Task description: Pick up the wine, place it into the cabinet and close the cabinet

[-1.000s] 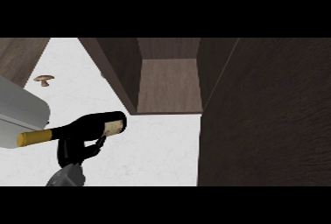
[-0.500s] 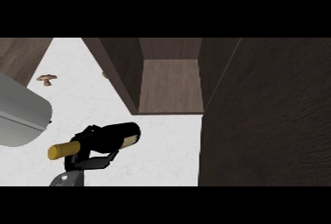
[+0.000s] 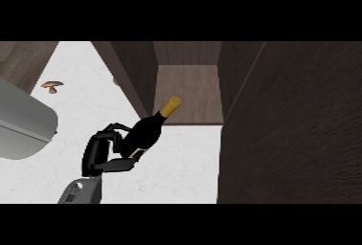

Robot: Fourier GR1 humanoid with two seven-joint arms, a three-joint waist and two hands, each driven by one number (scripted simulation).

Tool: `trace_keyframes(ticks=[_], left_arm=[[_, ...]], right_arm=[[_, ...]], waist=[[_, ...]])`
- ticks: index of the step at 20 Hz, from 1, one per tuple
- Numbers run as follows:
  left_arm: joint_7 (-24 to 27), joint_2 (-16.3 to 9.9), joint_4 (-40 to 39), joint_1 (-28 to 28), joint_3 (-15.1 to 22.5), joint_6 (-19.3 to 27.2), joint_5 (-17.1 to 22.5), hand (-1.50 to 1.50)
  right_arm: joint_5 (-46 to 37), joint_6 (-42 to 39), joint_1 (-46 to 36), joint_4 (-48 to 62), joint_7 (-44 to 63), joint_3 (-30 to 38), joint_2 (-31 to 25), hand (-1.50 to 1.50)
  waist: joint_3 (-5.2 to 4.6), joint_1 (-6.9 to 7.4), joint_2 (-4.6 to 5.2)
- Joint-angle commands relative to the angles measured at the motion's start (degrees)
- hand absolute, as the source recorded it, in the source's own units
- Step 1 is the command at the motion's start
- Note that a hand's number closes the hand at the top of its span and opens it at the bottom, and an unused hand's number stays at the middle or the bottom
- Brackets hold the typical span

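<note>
Left hand (image 3: 106, 153) partly hiding wine (image 3: 150, 129)

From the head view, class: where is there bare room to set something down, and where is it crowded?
Bare: the cabinet floor beyond the wine cap, and the white counter between the robot hand and the dark door. Also counter near the mushroom. Crowded: around the robot hand, beside the grey appliance.
</note>
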State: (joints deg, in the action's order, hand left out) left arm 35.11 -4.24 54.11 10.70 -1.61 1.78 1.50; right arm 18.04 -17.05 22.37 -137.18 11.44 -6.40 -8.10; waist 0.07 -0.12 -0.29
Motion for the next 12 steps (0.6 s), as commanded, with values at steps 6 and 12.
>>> trace_keyframes(ticks=[6, 12], left_arm=[[-17.75, 3.12, 16.25, -0.50, 7.18, 7.16, -2.63, 1.50], [-23.70, 4.20, 9.87, 9.48, 15.13, 17.77, -6.59, 1.50]], right_arm=[[4.57, -0.21, 3.29, -7.73, 2.05, 3.21, -0.24, -1.50], [5.39, -1.76, 3.19, -6.61, 2.25, 3.24, -1.42, -1.50]], waist=[[-0.01, -0.09, -0.02], [-0.06, -0.94, 0.20]])
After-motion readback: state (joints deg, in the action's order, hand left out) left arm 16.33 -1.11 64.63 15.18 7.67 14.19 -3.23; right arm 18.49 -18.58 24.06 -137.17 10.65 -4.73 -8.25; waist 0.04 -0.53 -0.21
